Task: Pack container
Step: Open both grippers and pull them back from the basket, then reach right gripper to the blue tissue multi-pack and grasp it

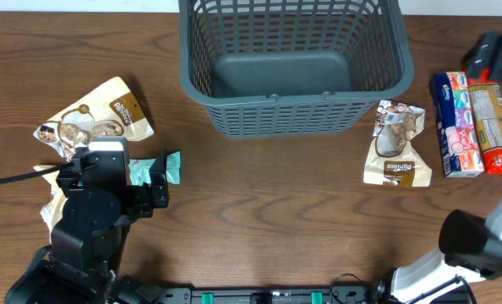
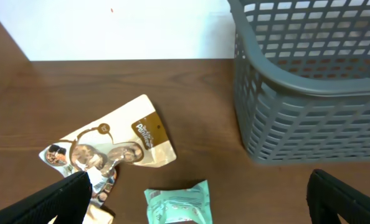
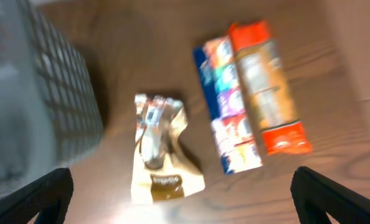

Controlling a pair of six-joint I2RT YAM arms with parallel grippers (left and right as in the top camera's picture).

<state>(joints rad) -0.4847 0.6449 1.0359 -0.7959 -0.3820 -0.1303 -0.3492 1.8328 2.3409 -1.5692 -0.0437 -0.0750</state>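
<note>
Both left fingers (image 2: 59,200) and right fingers (image 3: 336,196) gape wide, empty; container (image 1: 295,114) upper centre, packets (image 1: 99,118) flanking on desk (image 1: 259,211).

On the brown table (image 1: 268,211) lie the basket (image 1: 285,118), left pouch (image 1: 107,114), teal packet (image 1: 168,167), right pouch (image 1: 396,148), blue pack (image 1: 454,127), orange pack (image 1: 494,127).
</note>
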